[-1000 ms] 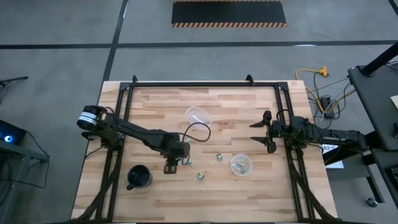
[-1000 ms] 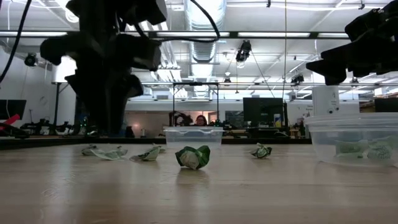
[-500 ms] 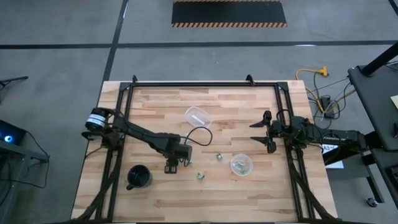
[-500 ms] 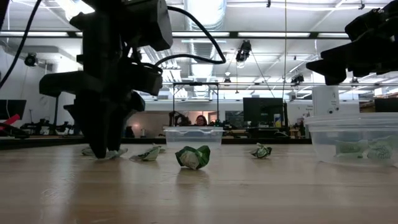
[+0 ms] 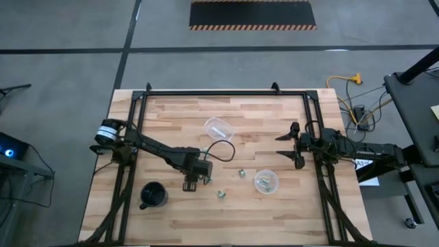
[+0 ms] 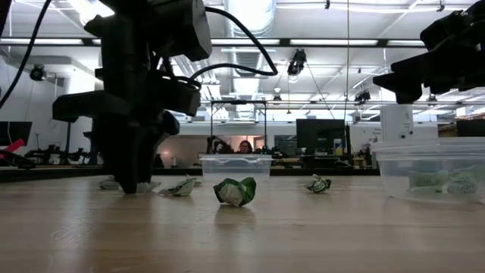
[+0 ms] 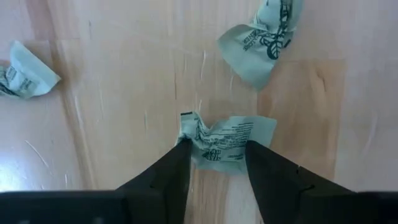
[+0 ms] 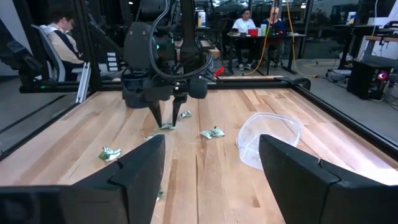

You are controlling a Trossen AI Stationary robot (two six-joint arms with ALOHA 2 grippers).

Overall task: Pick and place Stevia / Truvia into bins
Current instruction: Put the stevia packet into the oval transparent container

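L gripper [image 7: 214,152] is down at the table, fingers spread astride a crumpled Stevia packet [image 7: 225,140], its long axis crosswise to them. R gripper [image 5: 291,145] waits well apart, spread.

We see crinkled matt paper packets [image 7: 227,140] on a smooth wooden table [image 5: 260,116] beside clear plastic cups [image 5: 265,181].
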